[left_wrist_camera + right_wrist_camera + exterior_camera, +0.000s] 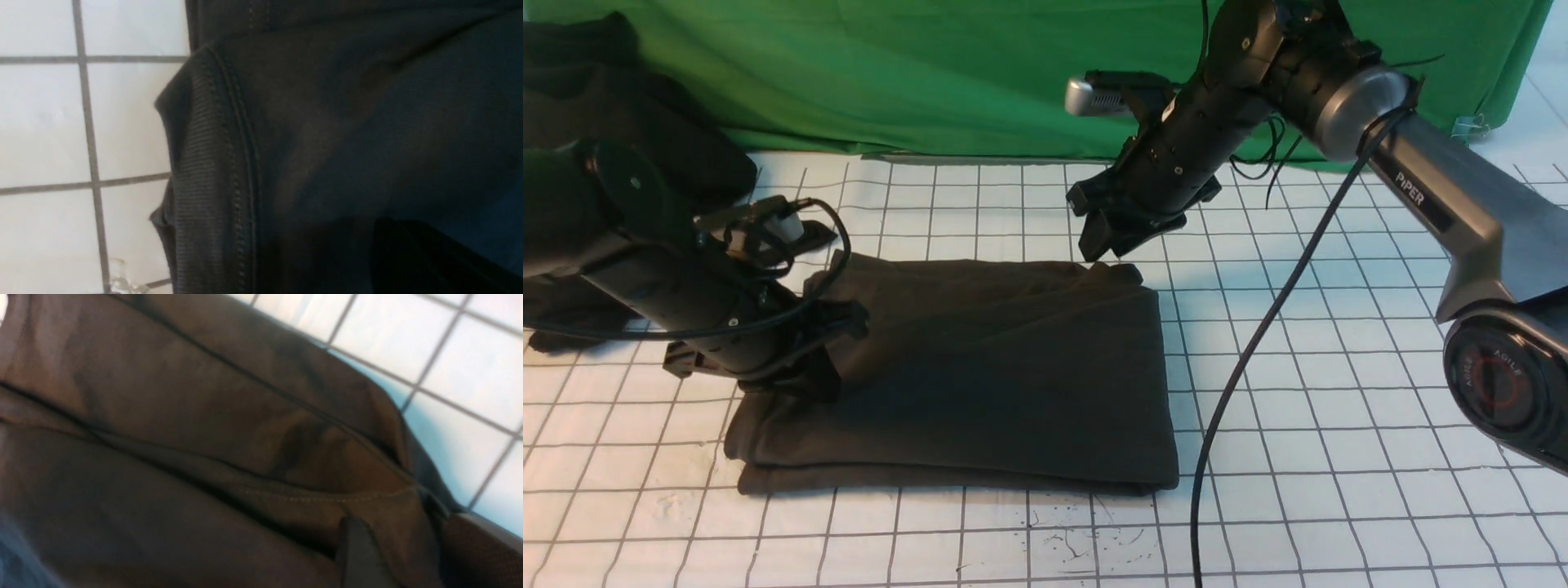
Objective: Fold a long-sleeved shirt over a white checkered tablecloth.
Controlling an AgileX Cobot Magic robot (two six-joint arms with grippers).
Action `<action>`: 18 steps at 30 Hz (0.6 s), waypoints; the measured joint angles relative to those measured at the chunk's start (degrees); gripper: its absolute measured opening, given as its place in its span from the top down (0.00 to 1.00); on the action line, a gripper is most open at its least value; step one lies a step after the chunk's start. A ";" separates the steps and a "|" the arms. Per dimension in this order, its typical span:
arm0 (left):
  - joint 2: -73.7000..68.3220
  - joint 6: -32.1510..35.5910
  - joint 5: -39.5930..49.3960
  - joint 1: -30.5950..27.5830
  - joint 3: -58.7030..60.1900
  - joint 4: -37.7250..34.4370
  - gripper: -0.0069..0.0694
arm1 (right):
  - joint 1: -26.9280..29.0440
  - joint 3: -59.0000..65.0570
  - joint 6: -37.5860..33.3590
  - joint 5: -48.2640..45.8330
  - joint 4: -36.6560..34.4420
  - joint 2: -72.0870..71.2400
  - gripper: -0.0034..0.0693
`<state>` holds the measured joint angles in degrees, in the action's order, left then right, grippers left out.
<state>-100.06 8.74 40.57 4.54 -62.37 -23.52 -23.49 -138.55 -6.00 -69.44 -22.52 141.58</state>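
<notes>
Lying folded: shirt [980, 367] on tablecloth [1339, 408]

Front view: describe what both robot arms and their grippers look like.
The right arm is grey metal with white "PiPER" lettering, a silver collar and a black joint with a red ring; a black cable hangs from it. The left arm is black with looped cables. The right gripper and left gripper are black.
</notes>
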 joint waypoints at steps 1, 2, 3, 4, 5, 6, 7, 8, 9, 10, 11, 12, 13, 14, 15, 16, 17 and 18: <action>0.00 0.19 -0.13 0.00 -0.04 0.21 0.92 | 0.00 -0.22 -0.20 0.00 0.06 0.07 0.59; 0.14 0.43 -0.19 0.00 -0.04 0.48 0.92 | 0.11 -0.54 -0.19 -0.05 0.27 -0.02 0.62; 0.55 0.44 -0.19 0.00 -0.11 0.85 0.92 | 0.19 -0.61 -0.19 -0.05 0.71 -0.37 0.66; 0.67 0.44 -0.19 0.00 -0.11 0.85 0.92 | 0.19 -0.61 -0.19 -0.05 0.83 -0.47 0.67; 1.75 0.44 -0.35 0.00 -0.11 1.33 0.92 | 0.46 -0.61 -0.19 -0.10 2.33 -1.35 0.76; 2.65 0.44 -0.50 0.00 -0.16 1.48 0.92 | 0.72 -0.61 -0.19 -0.16 3.45 -2.21 0.83; 4.00 0.70 -0.59 0.00 -0.23 1.54 0.92 | 1.06 -0.61 -0.19 -0.16 4.62 -3.37 0.88; 5.62 1.08 -0.51 0.00 -0.34 1.73 0.92 | 1.40 -0.61 -0.19 -0.16 6.04 -4.94 0.91; 6.67 1.36 -0.47 0.00 -0.33 1.74 0.92 | 1.47 -0.61 -0.19 -0.16 6.34 -5.29 0.92; 8.60 1.76 -0.15 0.00 -0.39 1.90 0.92 | 1.86 -0.36 -0.19 -0.16 8.32 -7.64 0.93; 12.00 1.97 0.92 0.00 -0.39 2.17 0.92 | 2.09 0.92 0.13 -0.06 11.47 -11.97 0.94; 12.87 1.97 1.06 0.00 -0.39 2.17 0.92 | 2.10 1.14 0.14 -0.06 11.87 -13.19 0.94; 16.66 1.99 2.19 0.00 -0.17 2.17 0.92 | 2.17 3.74 0.27 0.05 15.08 -18.70 0.94; 18.78 2.03 2.73 0.00 0.17 2.17 0.92 | 2.17 5.39 0.31 0.20 16.24 -22.53 0.94; 20.96 2.03 3.19 0.00 0.63 2.17 0.92 | 2.17 7.32 0.31 0.19 17.42 -25.72 0.94; 22.60 2.03 3.47 0.00 1.07 2.17 0.92 | 2.17 8.94 0.38 0.21 18.35 -28.19 0.94; 25.38 2.03 3.88 0.00 1.86 2.17 0.92 | 2.17 11.96 0.44 0.28 19.60 -31.55 0.94; 27.59 2.03 4.10 0.00 2.59 2.17 0.92 | 2.17 13.91 0.52 0.28 21.02 -34.95 0.94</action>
<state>-72.48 10.77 44.67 4.54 -59.77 -21.35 -21.32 -124.63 -5.47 -69.17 -1.50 106.63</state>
